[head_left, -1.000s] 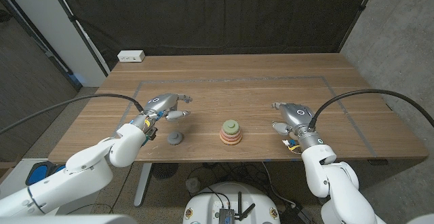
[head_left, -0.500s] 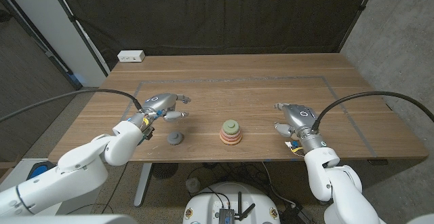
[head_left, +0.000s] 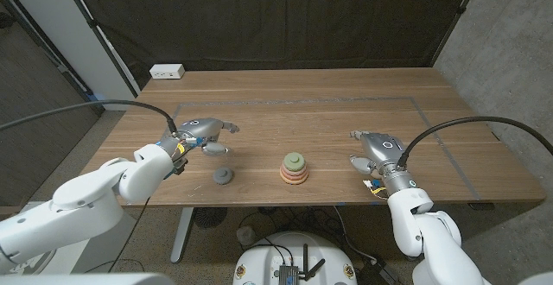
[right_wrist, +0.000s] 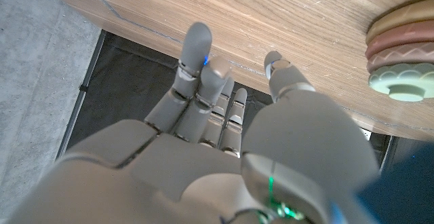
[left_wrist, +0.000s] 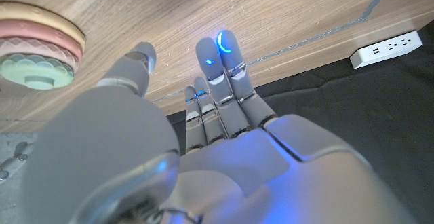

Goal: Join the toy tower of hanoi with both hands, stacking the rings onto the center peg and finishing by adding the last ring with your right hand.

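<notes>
Black curtain hangs behind a wooden table [head_left: 328, 91] marked with a thin taped rectangle, and a white power strip [head_left: 167, 72] sits at its far left corner. Over the table's left part, the left arm reaches in from the side and its left hand [head_left: 201, 135] hovers above the wood with fingers partly bent and close together, holding nothing; the wrist view shows the fingers [left_wrist: 220, 68] partly bent. Just nearer the front edge lies a loose grey ring [head_left: 223, 176], apart from that hand. At the middle stands the toy tower [head_left: 294, 168], several pastel rings stacked on the center peg, green on top. To the right, the right hand [head_left: 375, 151] is poised above the table, fingers loosely apart and empty, well apart from the tower.
</notes>
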